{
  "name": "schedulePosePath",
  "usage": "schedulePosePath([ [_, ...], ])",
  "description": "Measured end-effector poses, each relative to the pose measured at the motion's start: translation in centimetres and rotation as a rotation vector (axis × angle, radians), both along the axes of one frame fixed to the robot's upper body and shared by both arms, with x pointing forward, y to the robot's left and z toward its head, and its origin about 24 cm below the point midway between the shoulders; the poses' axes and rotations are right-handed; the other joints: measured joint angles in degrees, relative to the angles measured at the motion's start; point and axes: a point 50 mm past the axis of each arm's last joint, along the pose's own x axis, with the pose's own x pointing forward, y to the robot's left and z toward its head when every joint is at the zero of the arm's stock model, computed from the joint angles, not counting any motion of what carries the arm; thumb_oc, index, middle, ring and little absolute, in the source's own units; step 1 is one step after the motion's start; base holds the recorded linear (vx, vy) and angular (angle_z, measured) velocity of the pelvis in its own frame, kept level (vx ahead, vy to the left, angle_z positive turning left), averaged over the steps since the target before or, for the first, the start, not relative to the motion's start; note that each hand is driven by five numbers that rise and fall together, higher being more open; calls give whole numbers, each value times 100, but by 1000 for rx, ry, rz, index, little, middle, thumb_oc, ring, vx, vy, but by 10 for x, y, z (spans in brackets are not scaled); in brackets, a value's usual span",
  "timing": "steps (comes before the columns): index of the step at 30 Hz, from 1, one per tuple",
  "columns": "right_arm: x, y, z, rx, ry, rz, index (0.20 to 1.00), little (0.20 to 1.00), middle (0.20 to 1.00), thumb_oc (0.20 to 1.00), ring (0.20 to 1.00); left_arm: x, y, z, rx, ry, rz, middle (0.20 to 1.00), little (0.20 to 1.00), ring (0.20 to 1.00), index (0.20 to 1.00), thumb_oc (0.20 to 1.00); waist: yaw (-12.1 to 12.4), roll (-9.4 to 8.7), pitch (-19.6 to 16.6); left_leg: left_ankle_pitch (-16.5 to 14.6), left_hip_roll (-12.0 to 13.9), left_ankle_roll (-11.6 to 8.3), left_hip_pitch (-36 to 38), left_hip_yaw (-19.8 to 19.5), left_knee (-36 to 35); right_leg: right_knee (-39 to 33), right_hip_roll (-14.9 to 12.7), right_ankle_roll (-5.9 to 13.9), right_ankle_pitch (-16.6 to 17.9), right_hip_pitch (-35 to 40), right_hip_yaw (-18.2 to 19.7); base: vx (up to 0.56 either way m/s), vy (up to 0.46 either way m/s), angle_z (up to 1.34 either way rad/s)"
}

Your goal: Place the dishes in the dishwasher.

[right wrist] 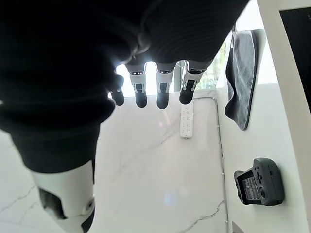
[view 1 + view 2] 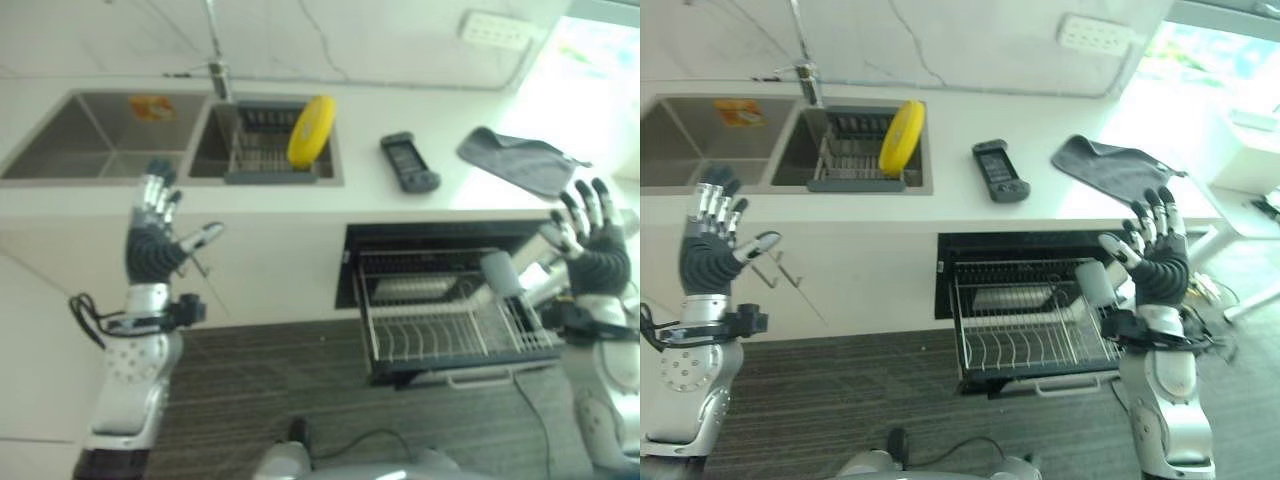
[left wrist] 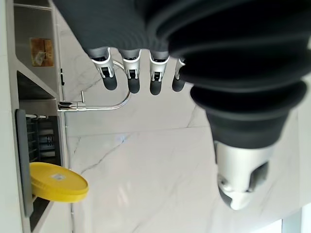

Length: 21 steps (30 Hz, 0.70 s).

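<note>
Yellow plate (image 2: pixel 311 130) standing in sink rack (image 2: pixel 262 150), dishwasher rack (image 2: pixel 1025 325) pulled out, left hand (image 2: pixel 152 240) and right hand (image 2: pixel 1158 257) both raised, fingers spread, empty.

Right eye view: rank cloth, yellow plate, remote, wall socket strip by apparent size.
1. Cloth, clearly largest.
2. Yellow plate, standing on edge in the sink rack, so its face is foreshortened.
3. Remote and socket strip look about alike; the strip is farther from the camera, so I won't rank them.
</note>
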Motion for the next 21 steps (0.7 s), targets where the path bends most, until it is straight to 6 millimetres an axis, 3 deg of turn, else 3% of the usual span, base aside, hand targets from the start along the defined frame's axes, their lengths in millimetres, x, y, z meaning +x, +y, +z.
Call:
schedulePosePath([
  [1,-1,-2,4,-35,-4,2,1000,1000,1000,1000,1000,1,-4,-3,-14,13,-14,1000,1000,1000,1000,1000,-72,-28,-17,4,-40,-2,-108,-123,58,68,768,-436,-619,34,523,-29,119,35],
  [2,-1,-4,7,-54,-10,0,1000,1000,1000,1000,1000,2,-5,-4,-15,17,-21,1000,1000,1000,1000,1000,-171,-49,-30,9,-169,-7,-181,-204,64,-294,1096,-716,-774,132,784,6,51,40],
  [3,-1,-7,9,-66,-12,-10,1000,1000,1000,1000,1000,2,-7,-5,-19,20,-25,1000,1000,1000,1000,1000,-187,-116,-74,55,-356,-52,-202,-202,49,-800,1140,-1016,-817,353,840,13,-11,32],
  [4,-3,-10,6,-66,-3,-25,1000,1000,1000,1000,1000,2,-10,-8,-39,26,-30,1000,1000,1000,1000,1000,-210,10,-77,134,-416,-144,-209,-275,28,-1183,1151,-1201,-726,534,863,57,-59,33],
  [5,-7,-14,-3,-66,43,-40,1000,1000,1000,1000,1000,1,-13,-9,-53,22,-36,1000,1000,1000,1000,1000,-275,128,-119,178,-451,-165,-175,-390,-42,-1402,1129,-1222,-615,676,809,65,-109,34],
  [7,-13,-17,-13,-68,88,-47,1000,1000,1000,1000,1000,1,-12,-9,-59,16,-30,1000,1000,1000,1000,1000,-285,163,-164,180,-445,-165,-146,-496,-41,-1418,1139,-1211,-620,751,716,62,-117,31],
  [11,-2,-15,-8,-36,45,-45,1000,1000,1000,1000,1000,2,-14,-10,-57,23,-43,1000,1000,1000,1000,1000,-339,166,-195,208,-435,-152,26,-512,-41,-1725,1177,-1245,-587,1031,703,69,-154,6],
  [15,-1,-15,-7,-32,38,-46,1000,1000,1000,1000,1000,-2,-17,-8,-54,17,-62,1000,1000,1000,1000,1000,-333,300,-313,234,-423,-235,40,-493,-29,-1791,1240,-1337,-527,1162,675,-11,-82,11],
  [16,-3,-16,-9,-30,45,-60,1000,1000,1000,1000,1000,-2,-18,-9,-58,23,-77,1000,1000,1000,1000,1000,-368,280,-304,269,-467,-328,-216,-508,343,-1744,1179,-1354,-537,1118,642,-26,-4,47],
  [18,-7,-22,-6,-41,43,-95,1000,1000,1000,1000,1000,0,-22,-7,-61,20,-106,1000,1000,1000,1000,1000,-431,40,-185,263,-552,-979,-880,-179,1277,-1799,823,-1515,-436,1039,459,16,85,54],
  [19,-8,-27,-5,-46,44,-114,1000,1000,1000,1000,1000,1,-23,-6,-59,22,-116,1000,1000,1000,1000,1000,-465,23,-167,26,-209,-931,-1157,314,1956,-1852,804,-1549,-403,1028,326,74,194,42],
  [20,-8,-29,-4,-45,44,-132,1000,1000,1000,1000,1000,1,-23,-7,-70,24,-125,1000,1000,1000,1000,1000,-526,27,-160,-126,215,-887,-1136,700,2144,-1943,861,-1548,-391,1115,259,132,275,46],
  [21,-9,-30,-2,-48,39,-142,1000,1000,1000,1000,1000,1,-24,-7,-72,26,-129,1000,1000,1000,1000,1000,-622,75,-156,-182,516,-869,-961,742,1884,-1949,904,-1524,-406,1172,244,173,324,31],
])
